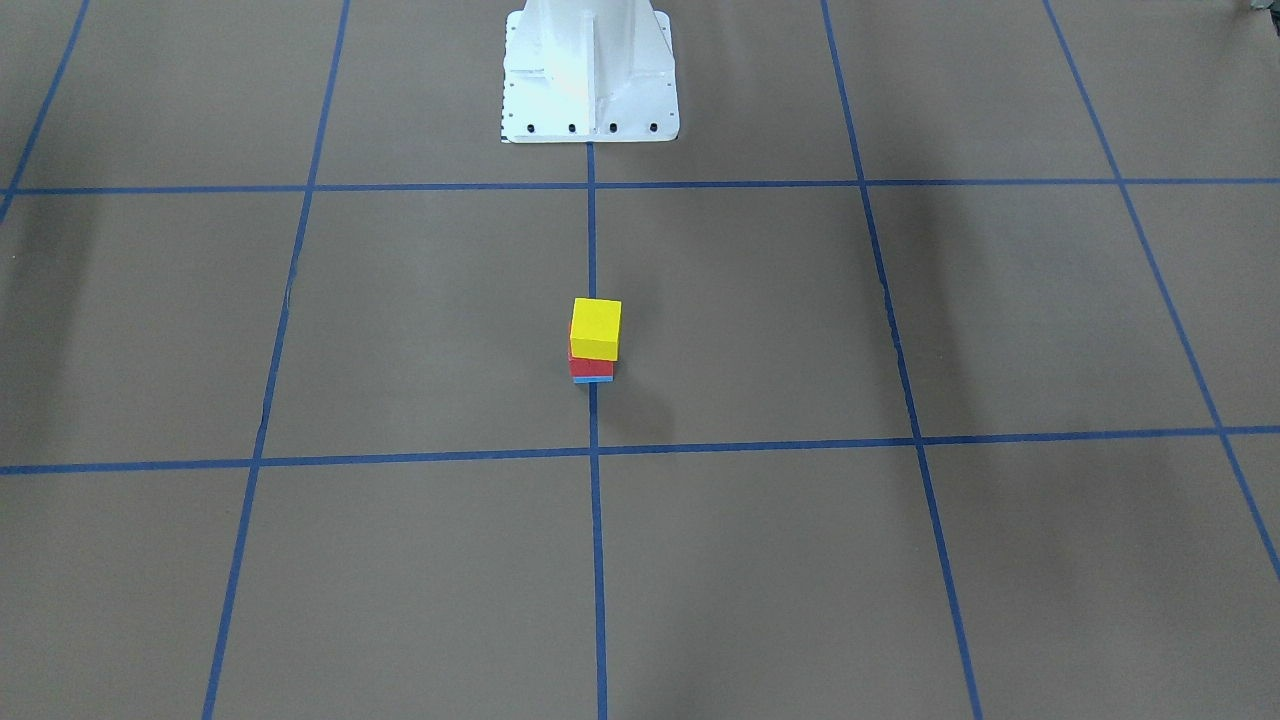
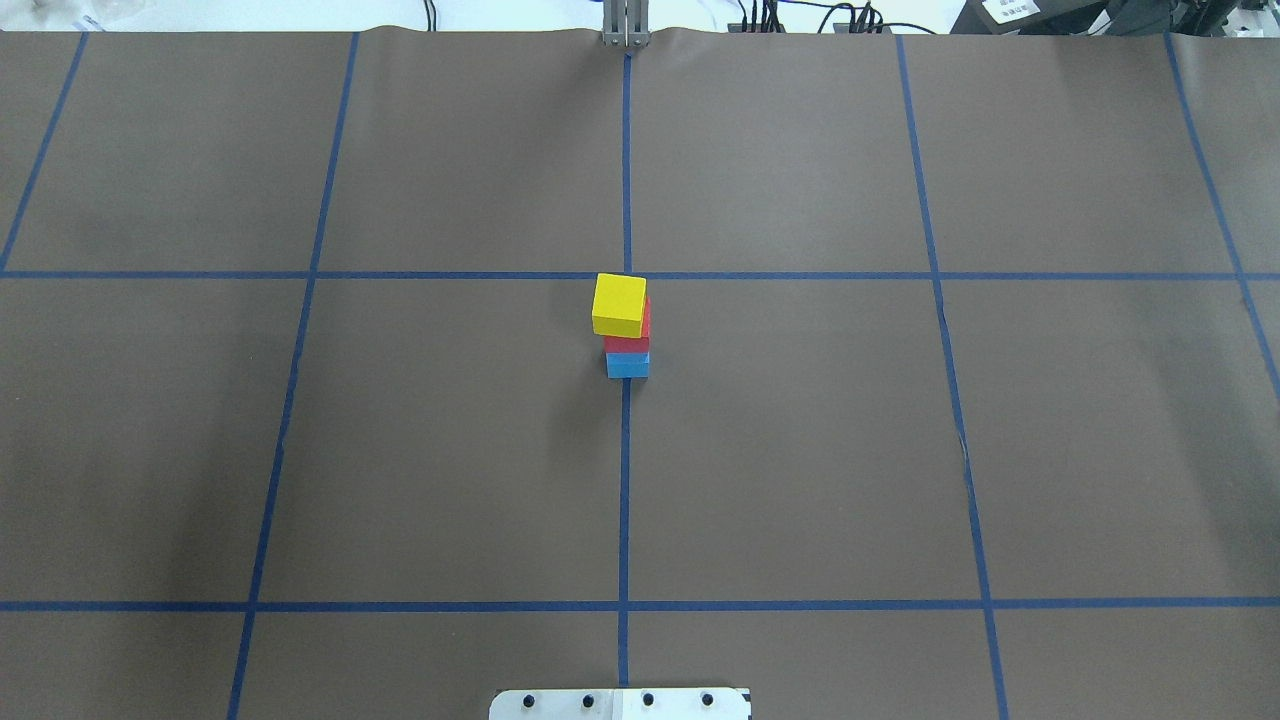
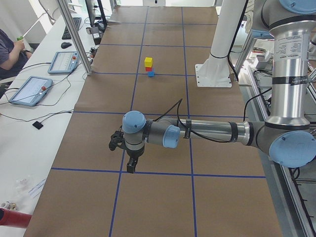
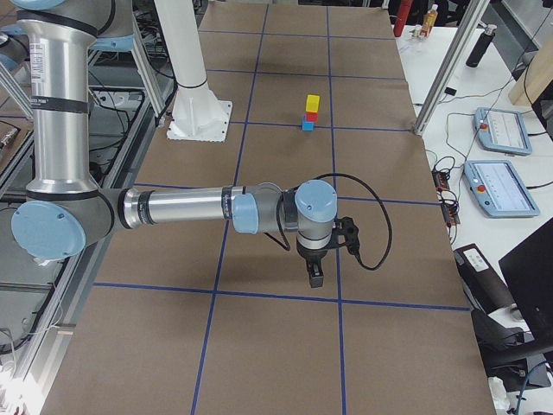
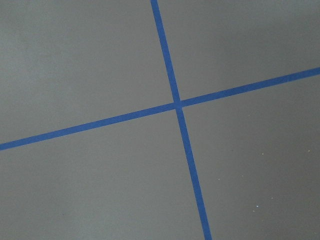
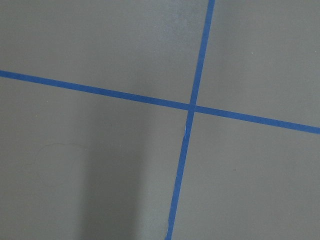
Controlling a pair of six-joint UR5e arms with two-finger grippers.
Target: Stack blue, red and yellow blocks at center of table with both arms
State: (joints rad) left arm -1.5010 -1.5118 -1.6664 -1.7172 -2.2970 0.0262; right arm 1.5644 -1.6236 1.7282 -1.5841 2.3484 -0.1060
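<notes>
Brown paper covers the counter, ruled into big squares by blue tape lines, with the robot's white base at one edge.

All three blocks are in one pile on the middle tape line. The blue block is at the bottom, the red block sits on it, and the yellow block is on top. The yellow one looks a little twisted and shifted to one side of the red.

Judged from that, the stacking is done and this is the parked, finished stage. The next move calls for little more than keeping both arms away from the pile, since a brush against that off-square top block could tip it.

The left arm reaches out well above the counter with the left jaws pointing down near a tape crossing. The right arm is just as high at the other end with the right jaws pointing down. Each wrist camera shows only bare paper and crossed tape.

The pile is well apart from both pairs of jaws, out ahead of them towards the counter's middle, and it is between the two arms.

I cannot tell whether either pair of jaws is spread or pressed together, because only the side views show them. Nothing appears to be held.
</notes>
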